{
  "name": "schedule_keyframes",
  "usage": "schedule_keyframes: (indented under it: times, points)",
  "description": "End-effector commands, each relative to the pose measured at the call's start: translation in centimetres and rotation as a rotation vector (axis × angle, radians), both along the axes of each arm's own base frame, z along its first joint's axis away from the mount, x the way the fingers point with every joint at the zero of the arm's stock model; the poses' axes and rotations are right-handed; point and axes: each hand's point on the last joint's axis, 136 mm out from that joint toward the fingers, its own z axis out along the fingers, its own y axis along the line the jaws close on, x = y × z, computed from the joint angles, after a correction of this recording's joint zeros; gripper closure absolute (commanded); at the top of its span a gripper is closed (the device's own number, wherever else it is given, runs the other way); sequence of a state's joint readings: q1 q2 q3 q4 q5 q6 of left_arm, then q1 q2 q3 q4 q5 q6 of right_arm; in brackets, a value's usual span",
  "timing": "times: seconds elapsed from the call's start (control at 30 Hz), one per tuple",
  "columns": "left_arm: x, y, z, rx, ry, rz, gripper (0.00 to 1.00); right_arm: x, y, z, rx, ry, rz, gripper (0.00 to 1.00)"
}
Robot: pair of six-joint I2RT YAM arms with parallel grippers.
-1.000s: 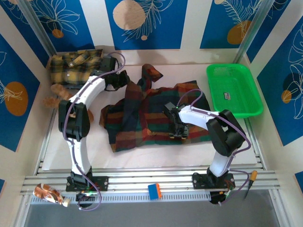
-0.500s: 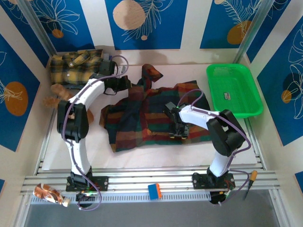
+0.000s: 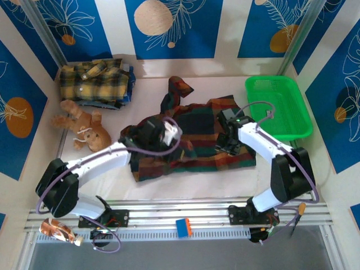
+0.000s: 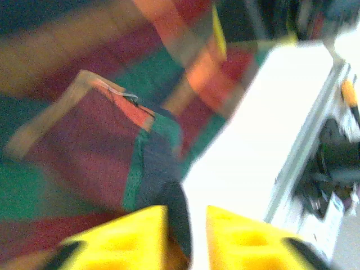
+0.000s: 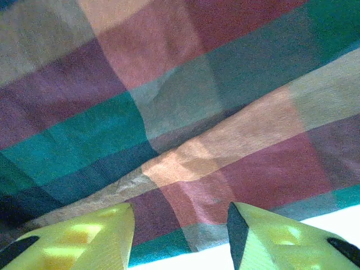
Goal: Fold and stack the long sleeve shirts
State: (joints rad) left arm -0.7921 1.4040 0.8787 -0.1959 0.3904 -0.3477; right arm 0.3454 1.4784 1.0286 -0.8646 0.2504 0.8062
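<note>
A dark green, navy, red and orange plaid shirt [image 3: 197, 149] lies spread in the middle of the table, one sleeve [image 3: 177, 90] pointing to the back. My left gripper [image 3: 169, 133] hovers over its left part. In the left wrist view the left gripper [image 4: 185, 211] has its yellow fingers slightly apart, over a dark edge of the shirt [image 4: 84, 140] and the white table. My right gripper [image 3: 225, 145] stands open over the shirt's right part; between its fingers [image 5: 181, 211] lies the shirt's hem [image 5: 169, 84]. A yellow and black plaid shirt [image 3: 93, 81] lies folded at the back left.
A brown teddy bear [image 3: 84, 129] lies at the left between the yellow shirt and my left arm. A green plastic basket [image 3: 278, 107] stands at the right, close behind my right arm. White table [image 3: 185, 183] shows in front of the dark shirt.
My left arm swung from the back left beside the yellow shirt to the middle of the dark shirt, and its jaws parted. My right gripper shifted right and a little back.
</note>
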Motion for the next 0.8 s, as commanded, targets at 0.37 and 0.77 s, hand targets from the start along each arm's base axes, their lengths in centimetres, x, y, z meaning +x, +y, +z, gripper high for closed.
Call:
schedule_keyframes:
  times: [0.37,0.77]
  points:
    - [0.0,4.5,4.3,-0.06,-0.051,0.209,0.0,-0.8,6.3,1.9,0.285,-0.057,0.167,0.46]
    - [8.8,11.1,-2.7,0.156,0.228,0.614,0.24,1.2,17.9,1.5,0.212,0.055,0.481,0.47]
